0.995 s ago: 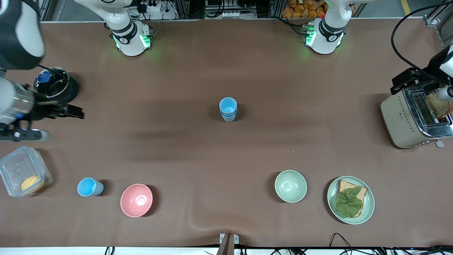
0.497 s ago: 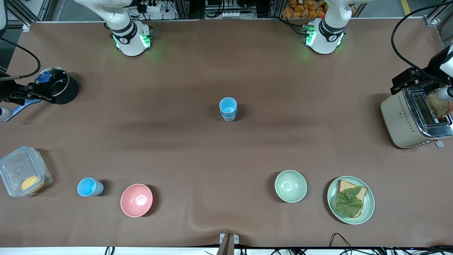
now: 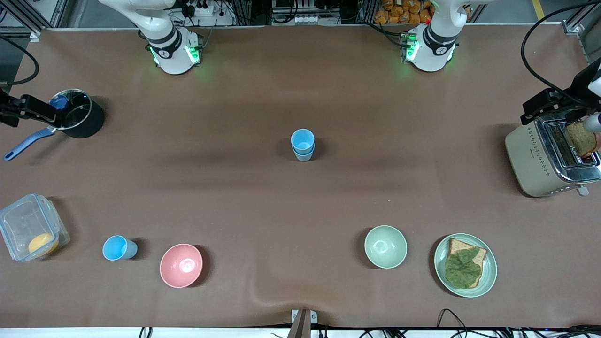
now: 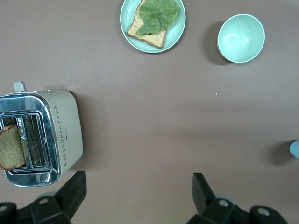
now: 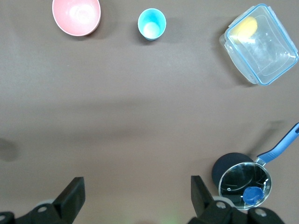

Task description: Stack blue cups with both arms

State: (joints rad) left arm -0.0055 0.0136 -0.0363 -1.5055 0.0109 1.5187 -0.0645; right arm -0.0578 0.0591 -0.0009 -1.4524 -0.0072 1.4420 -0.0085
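Note:
A sky-blue cup (image 3: 302, 139) sits nested in a grey-blue cup (image 3: 303, 156) at the middle of the table. Another sky-blue cup (image 3: 117, 248) stands alone near the front camera toward the right arm's end, beside the pink bowl; it also shows in the right wrist view (image 5: 152, 24). My right gripper (image 3: 28, 108) (image 5: 135, 193) is open and empty, high over the table beside the saucepan. My left gripper (image 3: 547, 105) (image 4: 138, 191) is open and empty, high over the table beside the toaster. A sliver of a blue cup (image 4: 295, 149) shows at the edge of the left wrist view.
A black saucepan (image 3: 77, 117) with a blue handle and a clear lidded box (image 3: 30, 232) stand at the right arm's end. A pink bowl (image 3: 181, 265), a pale green bowl (image 3: 385, 246) and a plate (image 3: 488, 274) with toast and lettuce stand near the front camera. A toaster (image 3: 530, 159) holds bread.
My right arm has pulled back from over the saucepan and box toward the table's end, so most of it has left the front view. The left arm and the cups have barely moved.

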